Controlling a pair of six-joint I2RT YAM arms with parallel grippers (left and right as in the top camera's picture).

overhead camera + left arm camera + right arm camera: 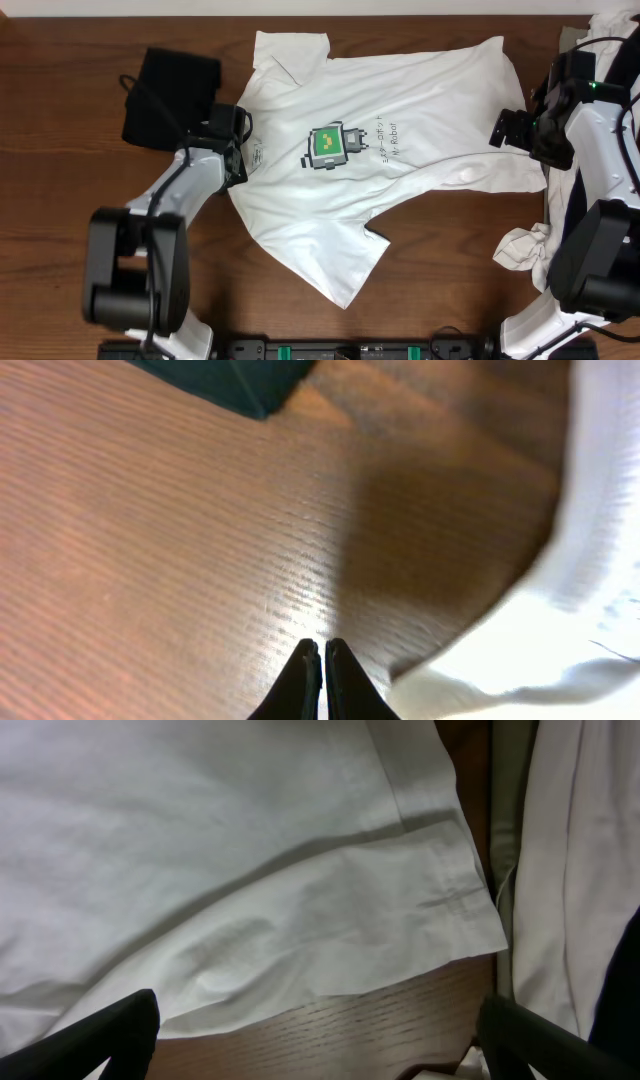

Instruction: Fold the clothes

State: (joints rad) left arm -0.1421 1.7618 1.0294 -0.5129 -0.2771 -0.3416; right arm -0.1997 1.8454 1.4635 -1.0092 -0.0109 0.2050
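From above, the left gripper [236,140] hides part of the white T-shirt [420,110] near its collar. The text [386,135] beside the chest print is too small to read. In the left wrist view the shirt is a blurred white patch cut off at the right and bottom, and the black cloth [225,380] is cut off at the top. The white clothes [612,30] at the right run past the edge, partly under the right arm [590,120].

Left gripper [322,655]: bare table [180,560] wood ahead and left of the closed fingers, passable; white T-shirt [560,630] edge just right of them, black garment [225,380] far ahead-left. Right gripper [318,1032]: T-shirt hem lies ahead between the spread fingers, with a strip of bare wood at the tips. Heaped white clothes [570,870] block the far side of the right-hand finger.
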